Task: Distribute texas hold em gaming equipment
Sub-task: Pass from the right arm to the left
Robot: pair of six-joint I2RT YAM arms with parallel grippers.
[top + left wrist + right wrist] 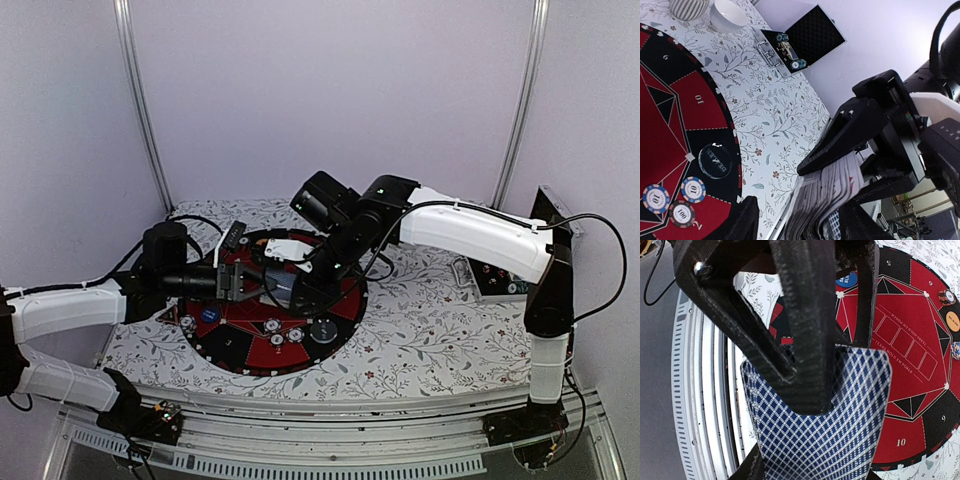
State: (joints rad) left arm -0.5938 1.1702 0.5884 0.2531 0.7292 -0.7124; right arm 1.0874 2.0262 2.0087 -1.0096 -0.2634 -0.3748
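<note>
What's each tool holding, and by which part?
Left tool holds the card deck between its fingers, by opposite edges. Right tool pinches the top card near one end edge, bowing it.

Deck of cards (282, 288) above the mat's (235, 347) middle — chips (272, 326) on its near part, case (497, 281) off right.

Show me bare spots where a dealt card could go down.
Free: floral cloth between the right rim of the mat and the open case, down to the near edge. Crowded: mat centre, where left gripper and right gripper meet on the deck; chips cluster at its near rim.
</note>
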